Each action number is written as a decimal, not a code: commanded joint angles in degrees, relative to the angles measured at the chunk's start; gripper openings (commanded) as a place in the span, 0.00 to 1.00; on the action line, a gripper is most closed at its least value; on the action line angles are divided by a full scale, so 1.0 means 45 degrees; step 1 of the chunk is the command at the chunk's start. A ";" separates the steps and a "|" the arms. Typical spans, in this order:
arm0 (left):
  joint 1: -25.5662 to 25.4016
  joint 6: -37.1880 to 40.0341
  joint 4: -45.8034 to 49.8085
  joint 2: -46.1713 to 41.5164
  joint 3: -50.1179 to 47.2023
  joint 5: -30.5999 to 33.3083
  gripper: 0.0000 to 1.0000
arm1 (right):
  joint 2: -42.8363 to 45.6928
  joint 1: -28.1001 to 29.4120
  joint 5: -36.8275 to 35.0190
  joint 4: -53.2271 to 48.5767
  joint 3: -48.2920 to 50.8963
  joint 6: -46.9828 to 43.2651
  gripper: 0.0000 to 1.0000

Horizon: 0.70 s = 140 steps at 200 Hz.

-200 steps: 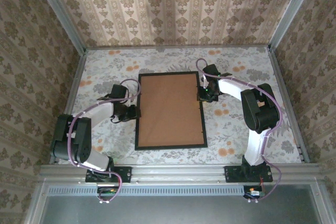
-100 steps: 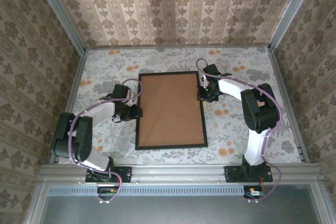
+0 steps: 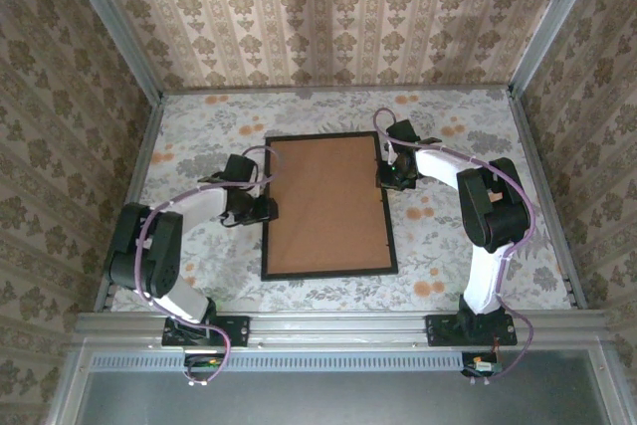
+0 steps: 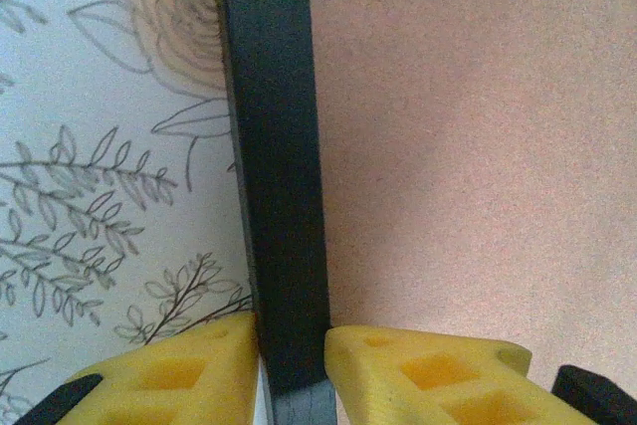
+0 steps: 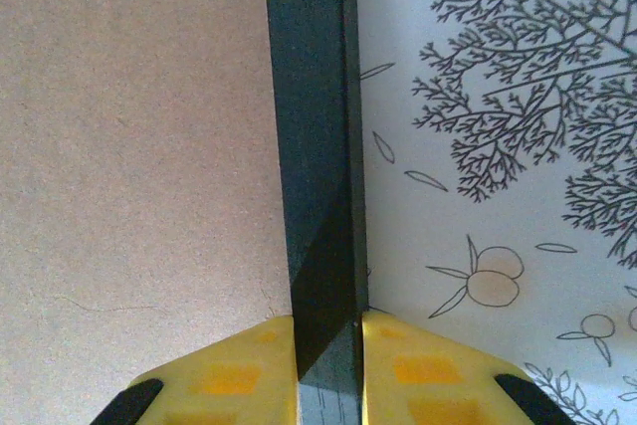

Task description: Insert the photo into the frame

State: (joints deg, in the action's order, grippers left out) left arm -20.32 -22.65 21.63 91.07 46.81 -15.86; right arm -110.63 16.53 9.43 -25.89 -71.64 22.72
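Seen from the top camera, the frame [image 3: 328,274] lies flat mid-table [image 3: 448,246], and the brown backing board [image 3: 326,204] covers its opening (anything beneath is hidden). The left gripper [image 3: 265,210] is at the left rail and the right gripper [image 3: 384,178] at the right rail.
Left wrist: yellow pads [image 4: 418,375] straddle the rail, cut off at the bottom edge; cannot tell whether they are clamped.
Right wrist: the pads pinch the rail tight.

A black rail of the frame [image 4: 274,166] is seen running from the top edge to the bottom, slightly tilted. To its right, a plain brown backing board [image 4: 468,146] is set against its inner edge. To its left, a pale floral table cover [image 4: 90,196] is spread, with a rose outlined near the top. At the bottom, the rail is flanked by the yellow pads [image 4: 189,375] of the left gripper [image 4: 292,375], one on each side; whether it is actually clamped cannot be told.
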 commanded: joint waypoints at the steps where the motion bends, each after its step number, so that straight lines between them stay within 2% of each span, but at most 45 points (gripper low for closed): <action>1: -0.0767 0.0414 0.0005 0.1251 -0.0135 -0.0299 0.42 | -0.0678 0.0352 0.0697 -0.0262 0.0177 0.0294 0.19; 103: -0.1987 0.0537 0.0432 0.2263 0.0824 0.0243 0.50 | -0.0631 0.0454 0.0659 -0.0343 0.0118 0.0323 0.19; 140: -0.1917 -0.0136 -0.0269 0.2170 0.0732 -0.0481 0.51 | -0.0631 0.0466 0.0639 -0.0341 0.0118 0.0334 0.19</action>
State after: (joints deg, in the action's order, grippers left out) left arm -26.22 -21.50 27.51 95.68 52.71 -7.25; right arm -110.63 16.49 8.97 -25.80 -71.66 22.90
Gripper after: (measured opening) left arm 0.504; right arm 0.190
